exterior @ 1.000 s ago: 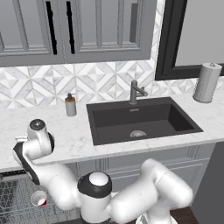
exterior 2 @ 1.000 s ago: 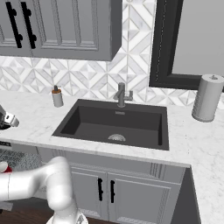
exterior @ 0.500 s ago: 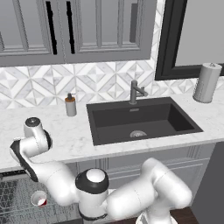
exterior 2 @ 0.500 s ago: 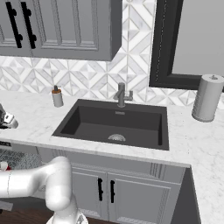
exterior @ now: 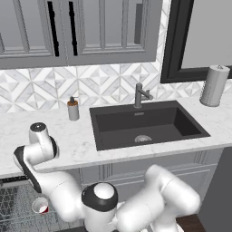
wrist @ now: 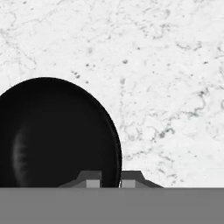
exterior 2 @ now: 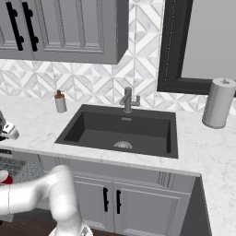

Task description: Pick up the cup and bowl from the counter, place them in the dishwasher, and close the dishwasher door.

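Note:
The black bowl (wrist: 57, 135) sits on the white marble counter (wrist: 166, 65), filling the lower left of the hand view. My gripper (wrist: 110, 180) is shut on the bowl, its two fingertips (wrist: 89, 181) pinching the near right rim between them. The arm's wrist (exterior: 38, 133) hangs over the counter's (exterior: 81, 136) left end, covering the bowl in the left base view. The red cup (exterior: 41, 206) stands upright in the dishwasher's wire rack (exterior: 11, 204), below the counter edge; the cup (exterior 2: 3, 177) also peeks in at the left edge of the right base view. The dishwasher door is out of view.
A light grey soap dispenser (exterior: 73, 110) stands by the backsplash left of the dark sink (exterior: 145, 124) and its faucet (exterior: 139, 95). A paper towel roll (exterior: 214, 85) stands at the far right. Grey cupboards (exterior 2: 120, 198) run under the sink.
The jaws have come together on the bowl's rim. The hand has sunk slightly towards the counter; the rest of the scene is unchanged.

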